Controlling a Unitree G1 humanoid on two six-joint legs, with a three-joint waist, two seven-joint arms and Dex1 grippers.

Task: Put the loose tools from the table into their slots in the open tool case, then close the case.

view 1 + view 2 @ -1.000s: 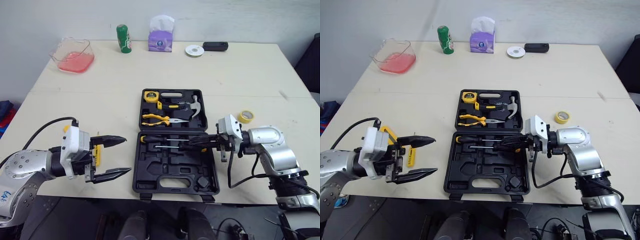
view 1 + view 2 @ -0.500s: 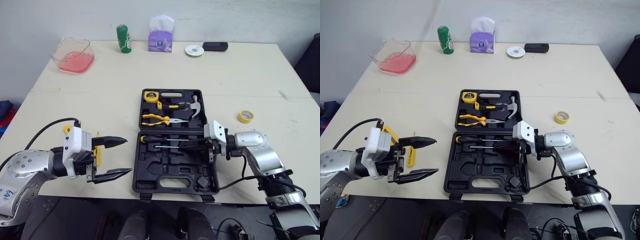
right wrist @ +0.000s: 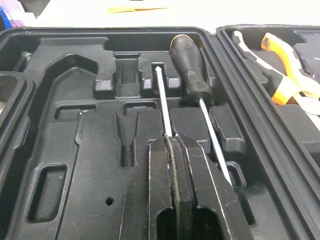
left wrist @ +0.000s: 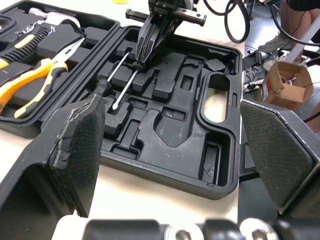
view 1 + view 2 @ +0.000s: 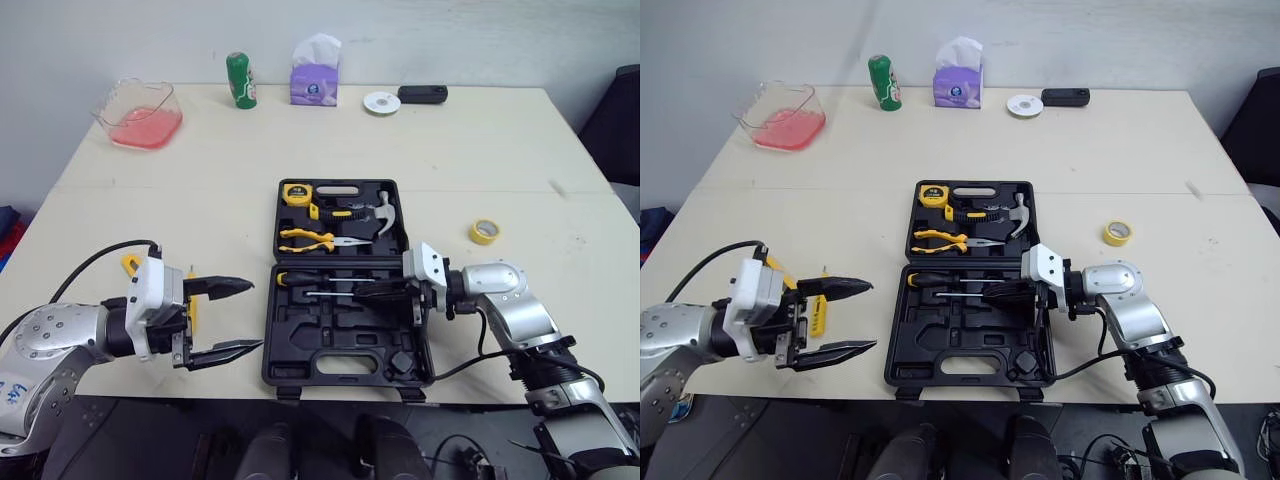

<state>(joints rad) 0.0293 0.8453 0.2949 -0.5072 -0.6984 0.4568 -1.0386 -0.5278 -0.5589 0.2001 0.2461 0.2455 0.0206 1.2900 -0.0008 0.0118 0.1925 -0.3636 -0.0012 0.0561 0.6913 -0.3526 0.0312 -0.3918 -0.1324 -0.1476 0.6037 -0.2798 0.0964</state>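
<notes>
The open tool case [image 5: 340, 345] lies centre frame. The right hand [image 5: 368, 292] is shut empty over a thin screwdriver [image 3: 161, 100] in the case's lower half, its handle hidden. At lower left, the left hand [image 5: 253, 315] gapes, half covering something yellow [image 5: 818, 318].

Silver arms [image 5: 60, 335], white wrist blocks [image 5: 150, 300], black cables [image 5: 90, 262], black claws [image 5: 255, 315] [image 5: 372, 291].

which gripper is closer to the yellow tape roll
Right. The right gripper, shut empty over a screwdriver inside the tool case, sits toward the tape roll; the left gripper hangs open beyond the case's opposite edge.
</notes>
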